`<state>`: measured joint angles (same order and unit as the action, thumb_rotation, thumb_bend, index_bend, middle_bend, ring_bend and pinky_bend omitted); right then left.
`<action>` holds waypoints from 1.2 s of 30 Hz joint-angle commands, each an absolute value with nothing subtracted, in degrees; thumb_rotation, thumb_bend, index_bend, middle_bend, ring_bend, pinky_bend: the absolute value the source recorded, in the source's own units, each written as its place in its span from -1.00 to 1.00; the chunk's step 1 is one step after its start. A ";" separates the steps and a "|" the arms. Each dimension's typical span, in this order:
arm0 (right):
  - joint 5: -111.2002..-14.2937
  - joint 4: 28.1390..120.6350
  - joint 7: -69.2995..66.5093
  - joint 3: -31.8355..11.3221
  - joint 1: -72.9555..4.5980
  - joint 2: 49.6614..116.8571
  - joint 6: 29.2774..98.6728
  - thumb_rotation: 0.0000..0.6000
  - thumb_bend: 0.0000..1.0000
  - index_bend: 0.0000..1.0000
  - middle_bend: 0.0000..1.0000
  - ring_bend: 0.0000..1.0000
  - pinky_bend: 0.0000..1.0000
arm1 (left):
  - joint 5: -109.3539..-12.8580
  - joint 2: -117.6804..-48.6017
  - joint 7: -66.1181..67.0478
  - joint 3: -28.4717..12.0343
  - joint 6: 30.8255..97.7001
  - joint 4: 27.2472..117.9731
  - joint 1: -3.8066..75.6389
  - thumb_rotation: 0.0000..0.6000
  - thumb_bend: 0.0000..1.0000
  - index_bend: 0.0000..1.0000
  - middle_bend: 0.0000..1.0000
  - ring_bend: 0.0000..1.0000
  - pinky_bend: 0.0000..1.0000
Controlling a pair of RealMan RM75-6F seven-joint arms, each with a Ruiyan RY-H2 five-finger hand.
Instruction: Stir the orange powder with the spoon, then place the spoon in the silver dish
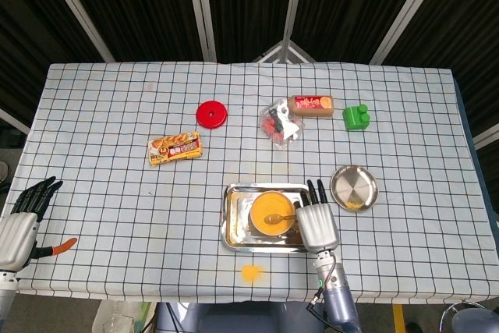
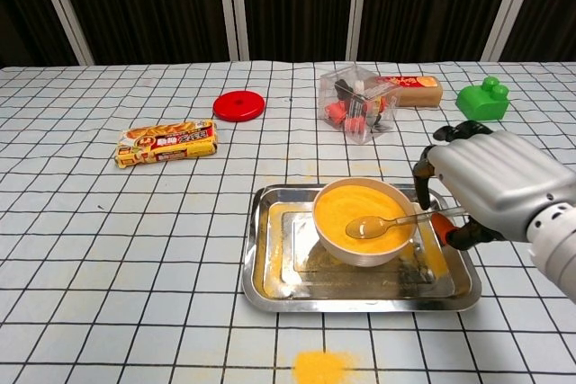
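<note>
While my right hand (image 2: pixel 499 195) holds the spoon (image 2: pixel 389 222) by its handle, its tip sits in the orange powder (image 2: pixel 360 209); stirring looks underway. Placing it in the silver dish (image 1: pixel 354 187) remains. My left hand (image 1: pixel 19 224) rests open.
</note>
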<state>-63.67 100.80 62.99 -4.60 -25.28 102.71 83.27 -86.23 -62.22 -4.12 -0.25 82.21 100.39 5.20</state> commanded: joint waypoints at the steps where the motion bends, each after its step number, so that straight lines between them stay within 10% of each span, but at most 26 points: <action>1: -63.63 100.78 63.05 -4.50 -25.22 102.68 83.26 1.00 0.02 0.00 -0.44 -0.82 -1.00 | -86.26 -62.22 -4.11 -0.25 82.23 100.39 5.20 1.00 -1.00 -1.00 -1.00 -1.00 -1.00; 36: -63.24 99.35 61.91 -4.39 -24.76 103.57 82.71 1.00 0.02 0.00 -0.44 -0.82 -1.00 | -86.09 -62.16 -4.18 -0.33 82.22 100.49 5.19 1.00 -1.00 -1.00 -1.00 -1.00 -1.00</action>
